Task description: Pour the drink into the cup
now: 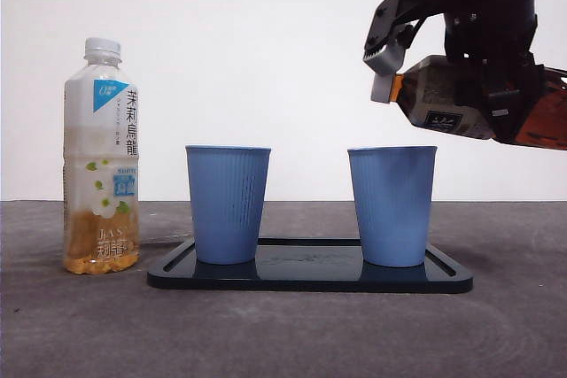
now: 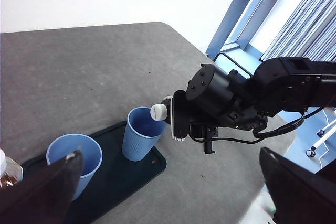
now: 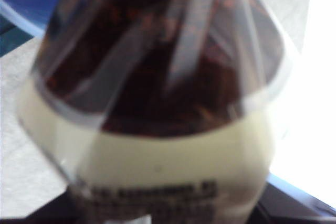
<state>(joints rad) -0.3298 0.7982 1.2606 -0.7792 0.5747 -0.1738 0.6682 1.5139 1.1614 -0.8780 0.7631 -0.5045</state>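
Holding the brown drink bottle [image 1: 461, 99] clamped in our right gripper [image 1: 496, 86], we should keep its capped mouth centred over the right blue cup [image 1: 392, 205].

Front view sits low, near table height, looking level across the grey table [image 1: 283, 334] at a white wall, close to the flat black rectangular tray [image 1: 310, 277]. Left wrist view looks down from high and well back, taking in the same tray [image 2: 121, 179] and both ribbed blue plastic cups [image 2: 143, 133], which the front view also shows [image 1: 392, 205]. Right wrist view is pressed right up against a clear plastic bottle of dark drink [image 3: 157, 77], blurred, filling the picture; front view shares it [image 1: 447, 99].
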